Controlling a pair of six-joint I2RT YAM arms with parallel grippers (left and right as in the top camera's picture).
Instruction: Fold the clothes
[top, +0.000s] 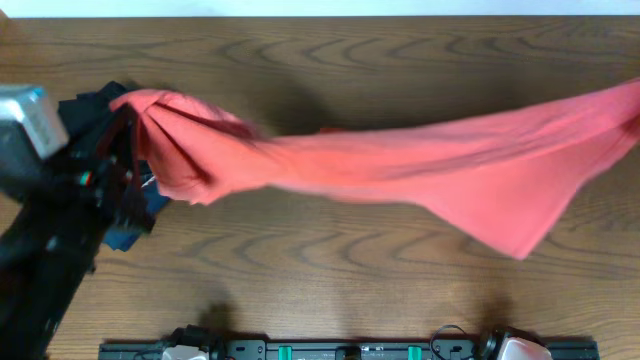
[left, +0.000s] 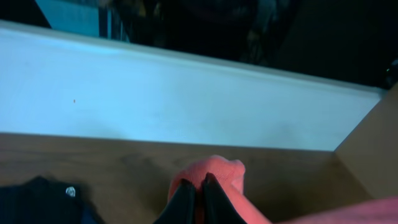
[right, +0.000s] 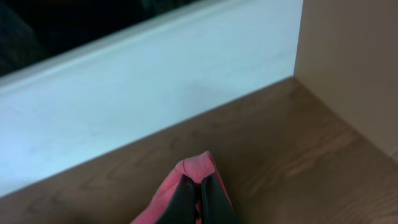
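Note:
The coral-red T-shirt (top: 400, 165) hangs stretched across the table from left to right, lifted off the wood, with a flap drooping at the lower right. Its lettering is hidden. My left gripper (top: 128, 118) is shut on the shirt's left end; in the left wrist view the black fingers (left: 198, 184) pinch a bunch of red cloth (left: 217, 169). My right gripper is outside the overhead view at the right edge; in the right wrist view its fingers (right: 198, 182) are shut on a fold of the shirt (right: 196, 167).
A dark folded garment (top: 95, 110) with a blue one beneath lies at the far left under my left arm, and shows in the left wrist view (left: 37, 199). A white wall runs along the table's far edge (left: 186, 93). A wooden side panel (right: 348, 62) stands at the right.

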